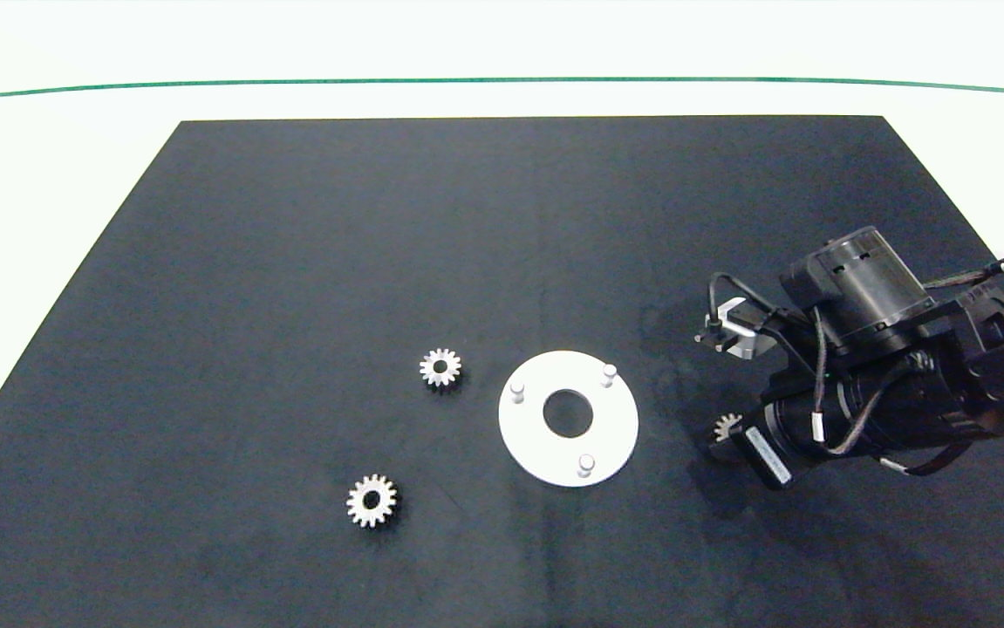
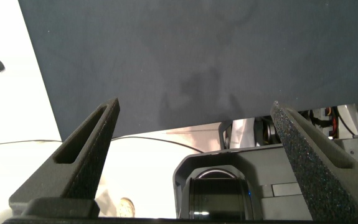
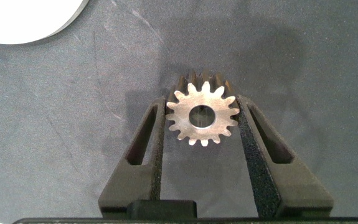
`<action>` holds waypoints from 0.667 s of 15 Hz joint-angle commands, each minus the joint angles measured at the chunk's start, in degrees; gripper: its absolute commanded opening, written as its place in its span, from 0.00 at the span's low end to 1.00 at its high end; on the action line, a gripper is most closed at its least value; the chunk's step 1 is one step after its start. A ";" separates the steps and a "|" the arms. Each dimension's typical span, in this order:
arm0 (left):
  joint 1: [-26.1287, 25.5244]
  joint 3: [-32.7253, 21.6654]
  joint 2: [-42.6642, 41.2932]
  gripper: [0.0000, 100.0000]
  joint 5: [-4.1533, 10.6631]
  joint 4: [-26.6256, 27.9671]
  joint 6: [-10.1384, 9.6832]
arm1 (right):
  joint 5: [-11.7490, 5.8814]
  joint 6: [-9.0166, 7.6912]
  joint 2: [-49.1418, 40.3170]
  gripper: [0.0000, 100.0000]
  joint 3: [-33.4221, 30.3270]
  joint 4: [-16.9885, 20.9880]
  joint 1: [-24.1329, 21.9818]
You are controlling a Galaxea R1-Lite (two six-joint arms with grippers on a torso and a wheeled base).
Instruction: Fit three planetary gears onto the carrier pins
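Note:
My right gripper (image 1: 722,433) is low over the mat just right of the white disc (image 1: 536,440), shut on a silvery planetary gear (image 3: 202,116); its pads touch the teeth on both sides. That gear (image 1: 726,426) peeks out at the gripper's tip. Two more planetary gears lie flat on the mat: one (image 1: 440,367) left of the disc, one (image 1: 372,500) nearer the front left. All three carrier pins (image 1: 516,390) (image 1: 609,373) (image 1: 586,464) stand bare on the disc. My left gripper (image 2: 195,104) is open with nothing in it and is outside the head view.
A black mat (image 1: 292,262) covers most of the white table. An edge of the white disc (image 3: 23,18) shows in the right wrist view. The right arm (image 1: 903,366) reaches in from the right edge. The mat's edge (image 2: 166,127) shows in the left wrist view.

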 commanded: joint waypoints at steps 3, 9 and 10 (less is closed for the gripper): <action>0.02 -0.08 -0.06 1.00 0.04 0.42 0.07 | -0.10 -0.08 -0.04 0.21 -0.04 0.28 0.10; -0.07 -0.17 0.02 1.00 0.04 0.42 0.16 | -0.01 0.09 -0.22 0.09 -0.04 0.28 0.01; -0.07 -0.17 0.02 1.00 0.04 0.42 0.07 | -0.01 0.09 -0.31 0.07 -0.21 0.28 0.01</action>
